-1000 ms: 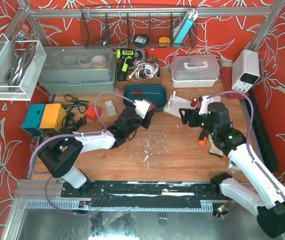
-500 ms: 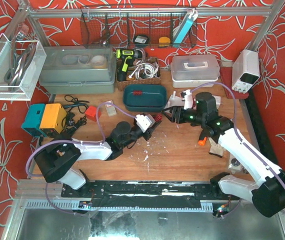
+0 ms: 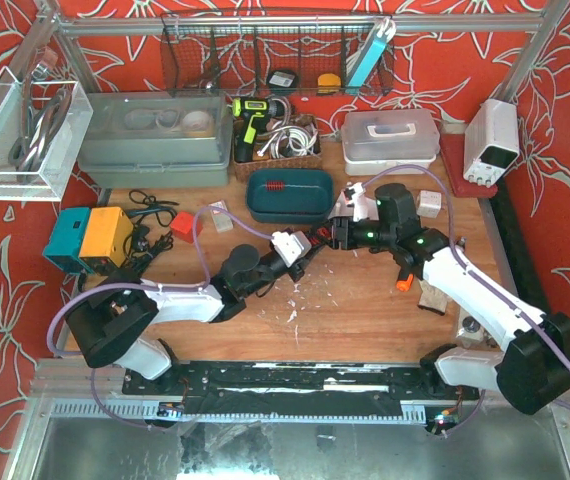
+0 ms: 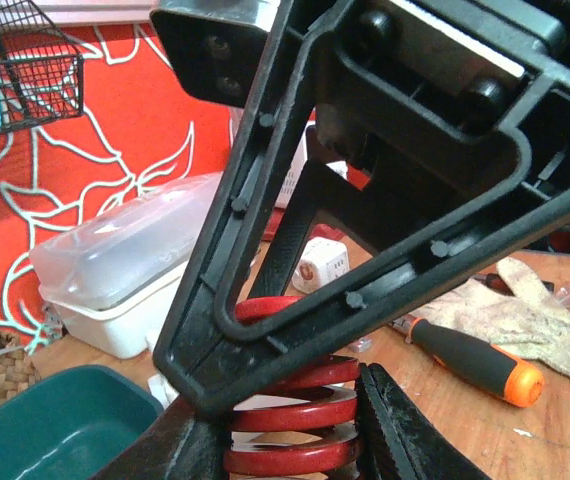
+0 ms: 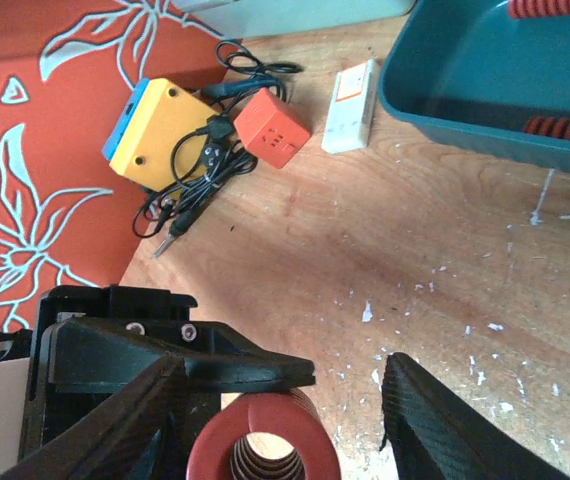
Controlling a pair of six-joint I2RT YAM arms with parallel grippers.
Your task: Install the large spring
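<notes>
The large red spring (image 4: 310,412) is clamped between my left gripper's (image 4: 295,425) two black fingers and held above the table, just in front of the teal tray (image 3: 290,208). In the top view the spring (image 3: 317,238) sits between the two grippers. My right gripper (image 5: 280,400) is open, its fingers (image 5: 435,425) straddling the spring's open end (image 5: 263,450) without touching it. In the top view the left gripper (image 3: 308,246) and right gripper (image 3: 333,235) meet tip to tip. The right gripper's black frame fills the top of the left wrist view.
The teal tray (image 5: 485,90) holds more red springs (image 5: 565,128). An orange-handled screwdriver (image 3: 403,280) and a glove (image 4: 530,320) lie to the right. An orange cube (image 5: 273,130) and a yellow box (image 5: 160,135) with cables lie left. A white lidded box (image 3: 389,140) stands behind.
My left gripper has come away from the teal tray toward the table's middle with the spring. My right gripper has swung left and now straddles the spring's end.
</notes>
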